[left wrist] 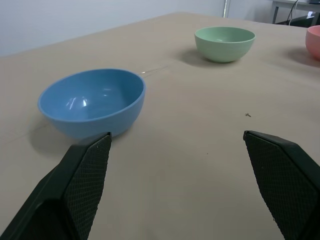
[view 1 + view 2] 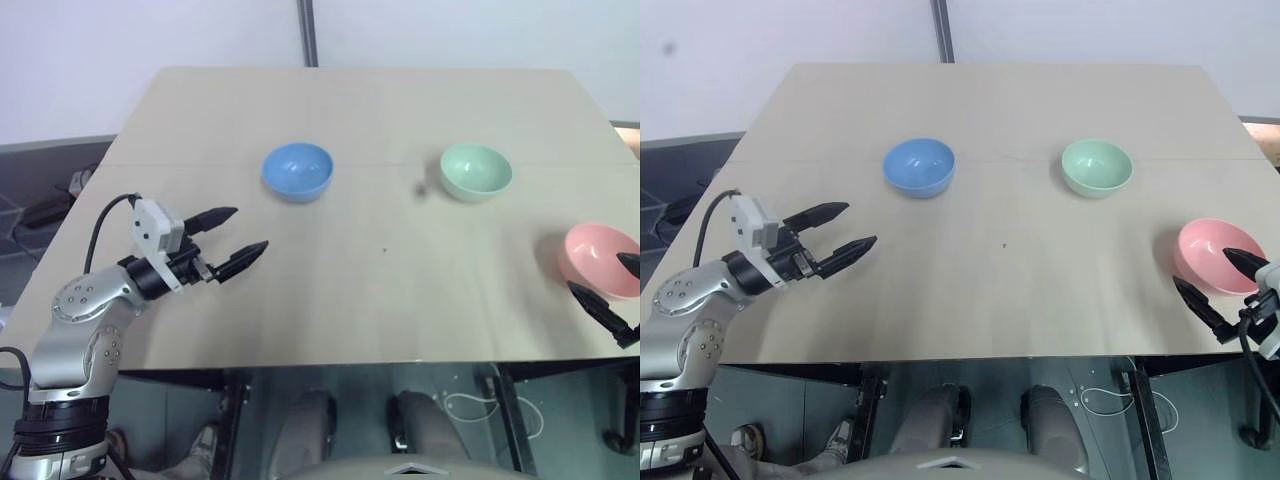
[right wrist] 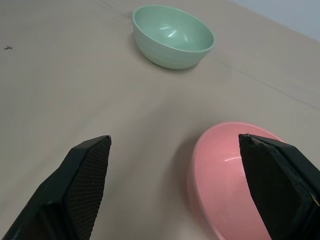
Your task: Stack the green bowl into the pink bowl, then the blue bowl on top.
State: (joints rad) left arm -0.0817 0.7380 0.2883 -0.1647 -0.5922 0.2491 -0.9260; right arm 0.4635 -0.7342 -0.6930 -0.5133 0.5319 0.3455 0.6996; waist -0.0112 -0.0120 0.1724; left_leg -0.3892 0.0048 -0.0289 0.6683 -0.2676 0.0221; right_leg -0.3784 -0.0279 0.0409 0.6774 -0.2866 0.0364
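Green bowl: upright and empty on the table, far side, ahead of the right gripper and to its inner side, well apart from it. Nothing stacked in it or under it.

Pink bowl: upright and empty, near the table's right edge, right at the right gripper. One finger of that gripper reaches over its rim; the other hangs above the table just beside its near wall (contact with the wall cannot be told).

Blue bowl: upright and empty, far side of the table, just ahead of the left gripper and a little to its outer side in the left wrist view; clear table shows between bowl and fingertips.

Bowl spacing: blue and green stand roughly level with each other, well apart; pink sits nearer the robot than green, also apart. All three single, none nested.

Right gripper: jaws spread wide, straddling the near rim of the pink bowl, gripping nothing (the right wrist view shows the pink wall between the two fingers, green bowl further ahead).

Left gripper: jaws spread wide, empty, held above the table near its left edge, pointing toward the table's middle. A black cable runs from its wrist housing.

Table: plain tan top, a faint seam running across it just behind the blue and green bowls; one small dark speck near the middle.
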